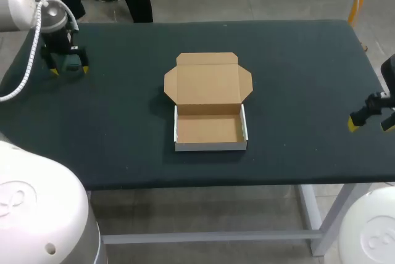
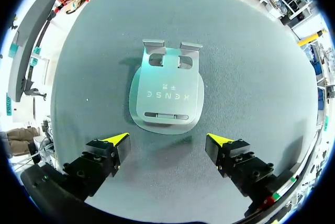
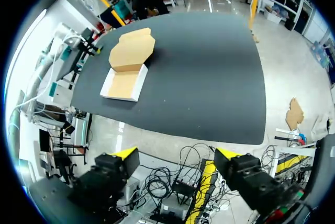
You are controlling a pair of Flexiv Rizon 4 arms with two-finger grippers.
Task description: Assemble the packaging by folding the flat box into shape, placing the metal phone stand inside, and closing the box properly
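Here, the left pincer [image 2: 167, 140] hangs open over the dark table [image 2: 251, 77], its yellow fingertips [image 2: 119, 140] spread wide with nothing between them. Just ahead of it the metal phone stand [image 2: 166, 96] lies on the table, its two hooked lips at the end away from the pincer. The right pincer [image 3: 176, 155] is open too and holds nothing, out past the table's edge. Well ahead of it sits the cardboard box [image 3: 125, 72], folded into a tray, lid flap laid back.
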